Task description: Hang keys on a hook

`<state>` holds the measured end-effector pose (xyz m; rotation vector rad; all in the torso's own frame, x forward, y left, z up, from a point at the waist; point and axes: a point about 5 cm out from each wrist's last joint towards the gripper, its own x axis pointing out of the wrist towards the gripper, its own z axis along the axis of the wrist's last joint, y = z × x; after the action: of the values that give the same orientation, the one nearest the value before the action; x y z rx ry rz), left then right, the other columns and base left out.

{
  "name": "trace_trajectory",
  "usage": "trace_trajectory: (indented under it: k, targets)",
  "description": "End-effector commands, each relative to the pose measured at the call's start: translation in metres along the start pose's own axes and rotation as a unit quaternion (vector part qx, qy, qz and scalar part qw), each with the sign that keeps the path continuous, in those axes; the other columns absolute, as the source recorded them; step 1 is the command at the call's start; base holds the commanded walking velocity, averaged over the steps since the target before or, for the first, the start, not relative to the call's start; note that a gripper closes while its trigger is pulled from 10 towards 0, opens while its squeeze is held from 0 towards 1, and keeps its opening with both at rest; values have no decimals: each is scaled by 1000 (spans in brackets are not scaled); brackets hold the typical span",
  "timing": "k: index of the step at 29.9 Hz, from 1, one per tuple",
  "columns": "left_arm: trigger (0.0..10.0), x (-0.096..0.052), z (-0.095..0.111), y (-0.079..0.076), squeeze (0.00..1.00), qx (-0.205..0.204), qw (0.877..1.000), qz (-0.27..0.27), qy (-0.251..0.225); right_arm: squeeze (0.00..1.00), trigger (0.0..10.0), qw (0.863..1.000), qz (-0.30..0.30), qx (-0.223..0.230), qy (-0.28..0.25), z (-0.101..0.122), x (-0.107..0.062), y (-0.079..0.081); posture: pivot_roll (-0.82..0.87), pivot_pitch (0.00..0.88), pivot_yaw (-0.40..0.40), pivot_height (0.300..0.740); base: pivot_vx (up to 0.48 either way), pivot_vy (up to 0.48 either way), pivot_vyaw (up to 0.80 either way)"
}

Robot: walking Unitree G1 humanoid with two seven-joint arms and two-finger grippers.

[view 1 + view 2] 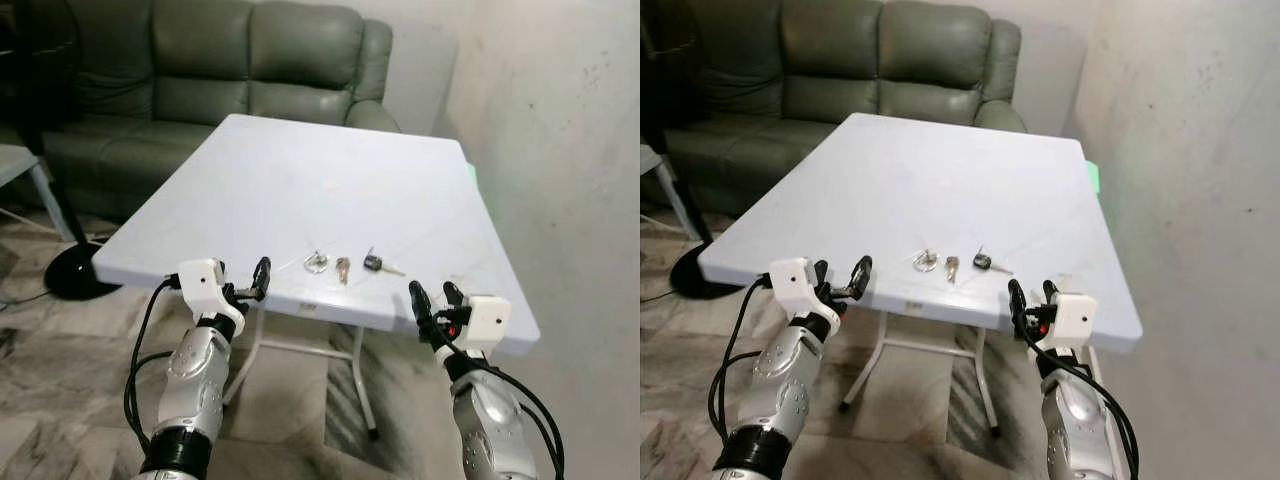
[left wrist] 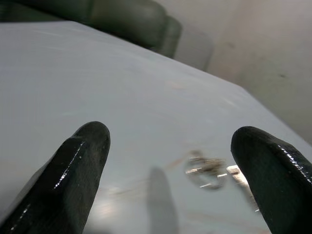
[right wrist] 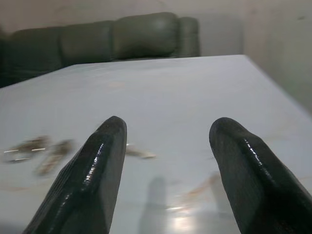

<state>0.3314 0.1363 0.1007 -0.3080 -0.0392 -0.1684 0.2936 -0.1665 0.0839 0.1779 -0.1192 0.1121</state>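
One white bench (image 1: 300,170) stands in front of a green sofa (image 1: 200,70), and everything here can be placed from it. Three small metal things lie in a row near its front edge: a key ring (image 1: 316,262) toward the robot's left, a brass-coloured key (image 1: 343,268) in the middle, and a black-headed key (image 1: 376,264) toward the right. They lie close together but apart from one another in the head views.

Two grippers hover at the bench's front edge, one on each side of the row. The left gripper (image 1: 250,283) sits just at the edge, left of the key ring; its fingers (image 2: 83,165) stand wide apart and hold nothing. The right gripper (image 1: 433,300) hangs just off the front edge, right of the black-headed key; its fingers (image 3: 97,170) are likewise spread wide and empty. Neither touches the keys.

The head views show the bench's folding legs (image 1: 360,385), the marbled floor (image 1: 60,350), a black fan base (image 1: 75,270) by the bench's left corner and the plain wall (image 1: 560,150) along its right side. The left wrist view brings the key ring (image 2: 204,170) in close, blurred, between its fingertips on the bench top. The right wrist view shows the keys as blurred shapes beyond its fingertips, with the sofa behind the bench's far edge.
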Motion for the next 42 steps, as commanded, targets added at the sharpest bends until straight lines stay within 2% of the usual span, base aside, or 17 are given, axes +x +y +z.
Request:
trace_trajectory:
  k: [1, 6, 19, 22, 29, 36, 42]
  targets:
    - [10000, 2, -2, -10, 0, -1, 1000, -15, 3, 0, 10000, 1000, -12, -5, 2, 2, -2, -9, 10, 0, -83, 740, 364, 0, 0]
    - [10000, 1, -3, -9, 0, -5, 1000, -6, 9, 0, 10000, 1000, -4, -5, 6, 1, -2, -8, 12, 0, -86, 740, 344, 0, 0]
    - [10000, -3, -5, -13, 0, -15, 1000, -5, 3, 0, 10000, 999, 21, -12, 21, -2, -4, -1, 12, 11, -93, 740, 0, 0, 0]
    - [10000, -4, -5, -13, 0, -11, 1000, -5, 1, 0, 10000, 999, 28, -26, 28, -4, -5, 0, 10, 14, -93, 740, 0, 0, 0]
    - [10000, -14, -14, -22, 0, -10, 1000, -18, 11, 0, 10000, 997, 47, -42, 40, -5, -5, 0, 12, 27, -95, 740, 0, 0, 0]
    - [10000, -13, -15, -22, 0, -20, 1000, -13, 14, 0, 10000, 997, 48, -43, 41, -4, -4, 0, 15, 30, -99, 740, 0, 0, 0]
    - [10000, -11, -11, -20, 0, -24, 1000, -7, 13, 0, 10000, 997, 52, -41, 43, -6, -5, 2, 14, 30, -100, 740, 0, 339, 0]
